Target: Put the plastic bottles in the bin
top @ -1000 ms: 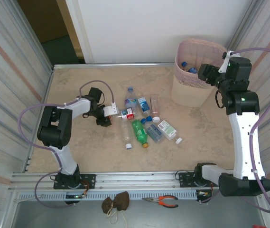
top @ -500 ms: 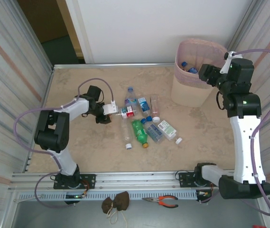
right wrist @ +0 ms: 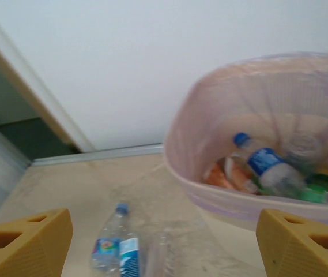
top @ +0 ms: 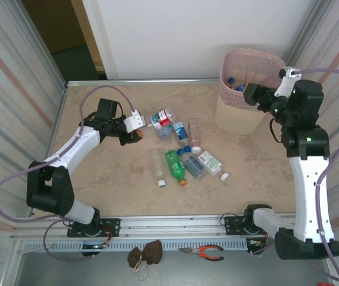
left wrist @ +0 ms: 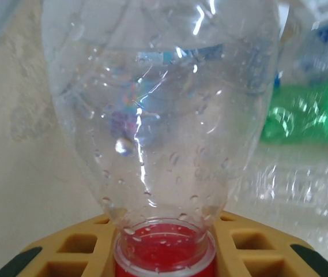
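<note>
We see the left gripper [top: 143, 124] clamped tight on the neck of a clear red-capped bottle [left wrist: 161, 115], at the far left of the scattered pile. The right gripper [top: 248, 94] hangs wide open and empty beside the bin [top: 235, 116] rim. Other bottles [top: 175, 164] lie mid-worktop [top: 98, 179], and several more are inside the bin.
</note>
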Available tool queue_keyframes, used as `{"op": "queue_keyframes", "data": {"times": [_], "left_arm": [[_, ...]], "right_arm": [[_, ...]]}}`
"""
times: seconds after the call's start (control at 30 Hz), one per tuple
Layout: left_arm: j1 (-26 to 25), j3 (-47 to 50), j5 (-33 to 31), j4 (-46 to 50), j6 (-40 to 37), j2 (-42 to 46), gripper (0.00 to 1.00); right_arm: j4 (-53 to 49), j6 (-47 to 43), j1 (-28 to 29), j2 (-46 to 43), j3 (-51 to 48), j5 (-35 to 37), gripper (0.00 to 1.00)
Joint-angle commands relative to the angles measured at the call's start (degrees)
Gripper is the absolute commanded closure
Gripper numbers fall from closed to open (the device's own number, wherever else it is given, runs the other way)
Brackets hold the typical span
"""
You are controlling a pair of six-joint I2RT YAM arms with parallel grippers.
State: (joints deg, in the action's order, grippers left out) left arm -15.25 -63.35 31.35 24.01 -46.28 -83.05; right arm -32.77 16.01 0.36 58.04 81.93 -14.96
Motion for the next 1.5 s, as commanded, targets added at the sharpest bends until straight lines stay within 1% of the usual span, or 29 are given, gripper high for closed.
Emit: {"op": "queue_keyframes", "data": {"times": [0.0,0.03,0.2,0.3,0.43,0.5,0.57,0.73,0.87,1.0,1.2,1.47], "left_arm": [[-0.9,1.01,6.98,-6.98,11.48,4.15,0.82],[-1.29,1.54,7.99,-8.87,14.11,5.09,0.82],[-4.06,4.7,11.67,-20.47,27.12,9.5,0.82],[-5.6,5.25,14.19,-25.28,33.14,11.63,0.82],[-6.99,6.1,17.87,-33.23,41.71,13.43,0.82],[-8.68,6.54,18.87,-37.09,44.76,14.19,0.82],[-10.55,6.18,18.83,-38.13,45.48,14.81,0.82],[-14.97,4.19,19.51,-39.59,46.18,15.54,0.82],[-18.06,3.43,19.97,-43.34,47.87,15.41,0.83],[-21.37,1.72,19.97,-44.62,47.87,14.6,0.83],[-24.5,-0.21,19.98,-45.81,47.91,13.67,0.83],[-26.41,-1.14,19.71,-47.1,48.37,12.49,0.82]], "right_arm": [[8.58,-0.19,0.25,-1.03,-2.79,-11.24,0.18],[10.05,0.25,0.2,-2.62,-3.51,-13.25,0.18],[17.62,5.09,0.59,-2.48,-6.93,-22.33,0.22],[23.61,7.75,1.36,-2.4,-8.9,-27.46,0.24],[31.26,8.35,4.09,-2.91,-11.61,-31.8,0.21],[34.65,7.79,5.76,-3.25,-12.63,-33.94,0.18],[35.85,5.73,8.03,-3.51,-12.85,-35.22,0.13],[34.68,-2.27,15.97,-3.71,-11.57,-36.04,0.04],[35.72,-1.7,20.16,-2.51,-10.06,-35.66,0.0],[37.61,-0.45,23.05,-1.7,-9.29,-34.61,0.01],[37.91,-0.45,26.86,0.4,-7.95,-34.17,0.0],[38.53,-1.42,29.58,0.49,-7.75,-34.34,0.1]]}}
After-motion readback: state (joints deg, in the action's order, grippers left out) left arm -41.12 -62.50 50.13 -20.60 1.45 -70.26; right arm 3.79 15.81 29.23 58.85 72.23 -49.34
